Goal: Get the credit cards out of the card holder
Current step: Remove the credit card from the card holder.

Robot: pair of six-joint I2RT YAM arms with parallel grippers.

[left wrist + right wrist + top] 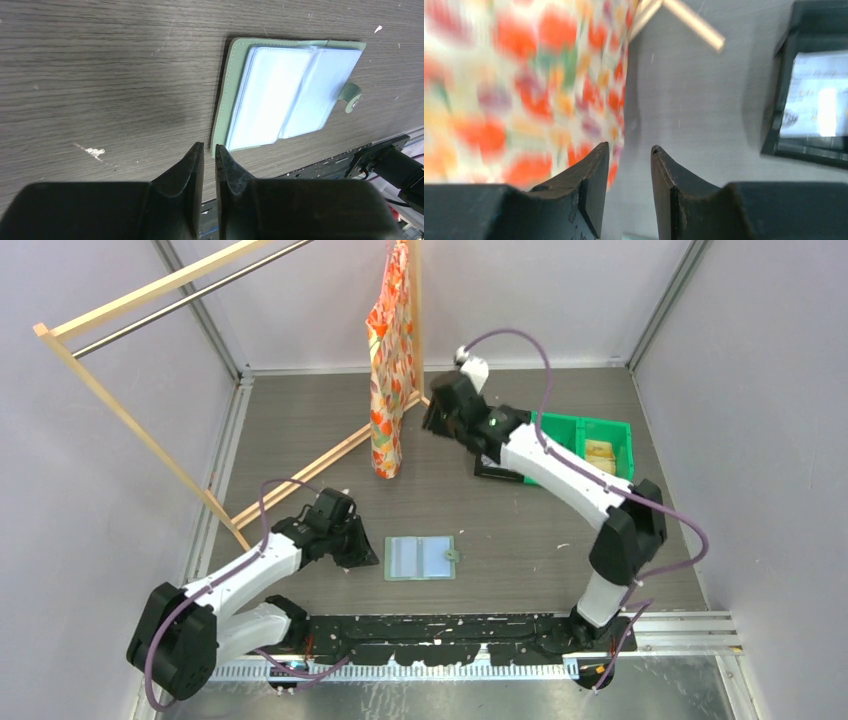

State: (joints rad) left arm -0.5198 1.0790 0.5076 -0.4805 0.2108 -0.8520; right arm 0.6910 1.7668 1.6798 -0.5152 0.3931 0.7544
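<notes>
- Nearest the lens, the left fingers (192, 175) are barely parted, with only a thin slit between them and nothing in it.
- Their tips hang low over the table (520, 530), just off the left end of the card holder (290, 92). From the wrist view it is hard to say whether one tip brushes its corner; it seems to stop just short.
- Well beyond the card holder, on its far side, the right fingers (591, 185) stand clearly apart and empty, up in the air.
- An orange-patterned cloth (499, 75) hangs blurred beside the right fingers. A black tray (784, 145) lies on their other side, also beyond the card holder.
- Lying open and flat on the table, the card holder (420, 558) shows a sage-green cover as a narrow border. Two pale blue-grey pocket panels face up, meeting at a centre fold.
- A small round snap tab (452, 556) sticks out from the middle of its right short edge, on the right arm's side.
- Its long axis runs left to right, square to the near edge of the table, with the fold crossing it front to back.
</notes>
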